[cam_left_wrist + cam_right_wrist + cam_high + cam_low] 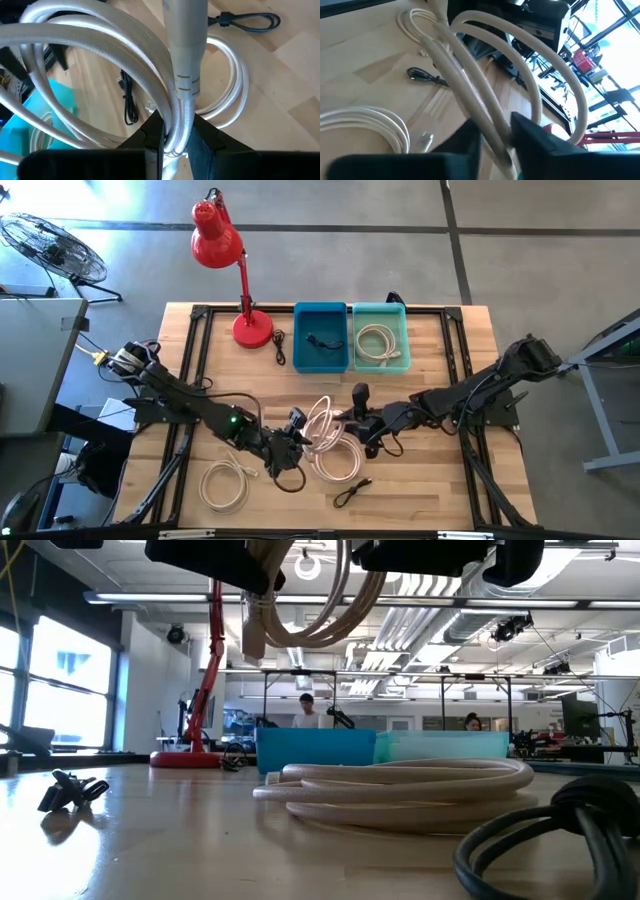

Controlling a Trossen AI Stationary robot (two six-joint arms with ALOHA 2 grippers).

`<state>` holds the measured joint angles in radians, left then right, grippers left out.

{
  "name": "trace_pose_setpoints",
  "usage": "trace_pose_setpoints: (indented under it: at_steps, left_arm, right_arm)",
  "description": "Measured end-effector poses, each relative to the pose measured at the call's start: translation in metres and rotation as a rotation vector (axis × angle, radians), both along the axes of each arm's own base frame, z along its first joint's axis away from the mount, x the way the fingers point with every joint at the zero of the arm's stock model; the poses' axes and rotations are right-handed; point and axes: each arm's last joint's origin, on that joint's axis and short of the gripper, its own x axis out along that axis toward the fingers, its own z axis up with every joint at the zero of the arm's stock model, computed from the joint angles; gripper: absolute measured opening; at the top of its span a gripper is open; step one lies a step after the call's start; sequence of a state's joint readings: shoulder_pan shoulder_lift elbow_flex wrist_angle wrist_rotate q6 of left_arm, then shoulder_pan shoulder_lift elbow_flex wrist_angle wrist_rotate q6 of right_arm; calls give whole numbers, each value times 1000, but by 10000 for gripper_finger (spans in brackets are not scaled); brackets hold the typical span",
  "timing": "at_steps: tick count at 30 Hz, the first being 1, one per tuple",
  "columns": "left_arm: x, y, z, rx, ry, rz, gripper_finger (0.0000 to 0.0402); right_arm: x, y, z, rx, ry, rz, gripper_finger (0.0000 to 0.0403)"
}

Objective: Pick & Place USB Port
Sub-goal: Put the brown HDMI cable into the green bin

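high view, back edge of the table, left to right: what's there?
red lamp → small black cable → blue bin → teal bin

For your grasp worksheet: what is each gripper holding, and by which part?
Both hold one lifted white cable coil: left gripper pinches bundled strands below its connector; right gripper closes on a loop strand.

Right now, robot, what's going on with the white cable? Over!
Left gripper shut on white cable, lifted off table. Right gripper closing on same coil. Second white coil and black cable lie below.
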<state>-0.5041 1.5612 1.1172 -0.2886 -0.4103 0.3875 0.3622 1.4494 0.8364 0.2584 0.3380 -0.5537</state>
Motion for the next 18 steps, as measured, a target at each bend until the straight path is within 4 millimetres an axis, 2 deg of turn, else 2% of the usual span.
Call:
trace_pose_setpoints:
  at_steps: [3,4,10,18]
  left_arm:
    - [0,0,0,-4,0,1,48]
    - [0,0,0,-4,0,1,53]
    - [0,0,0,2,4,-1,90]
    - [0,0,-1,-17,15,-16,63]
  right_arm:
    - [0,0,-1,-2,6,5,29]
    - [0,0,-1,-2,8,6,20]
    - [0,0,-1,38,10,-23,18]
    - [-3,-4,-7,0,57,-145,9]
